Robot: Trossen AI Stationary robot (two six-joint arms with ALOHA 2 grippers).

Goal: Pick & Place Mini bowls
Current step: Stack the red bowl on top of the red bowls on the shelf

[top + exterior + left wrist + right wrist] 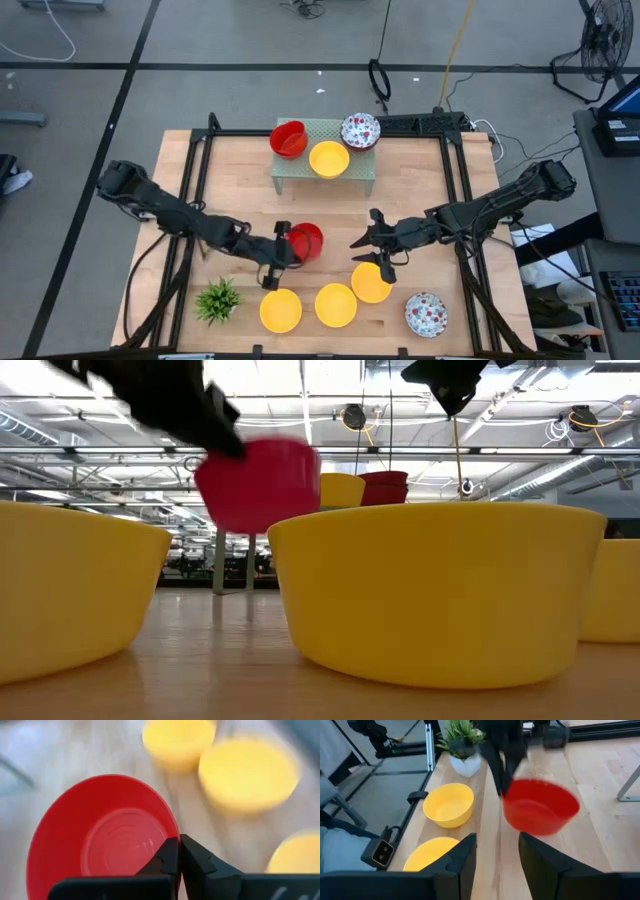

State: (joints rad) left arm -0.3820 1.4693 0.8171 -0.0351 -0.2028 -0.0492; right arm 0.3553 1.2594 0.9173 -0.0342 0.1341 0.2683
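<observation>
- Your left claw is clamped on the rim of a red bowl, near the middle of the surface; in the low view that red bowl hangs clear above the wood.
- In the left wrist view the fingers are pinched together over the bowl's edge.
- Your right claw hovers just right of the held bowl, its fingers apart and holding nothing; it sits above the rightmost yellow bowl of the near row.
- That near row has three yellow bowls: left, middle and right, with a speckled white bowl at the near right end.
- A small green plant stands at the near left.
- On the far raised rack you have a second red bowl, a yellow one and a speckled one.
</observation>
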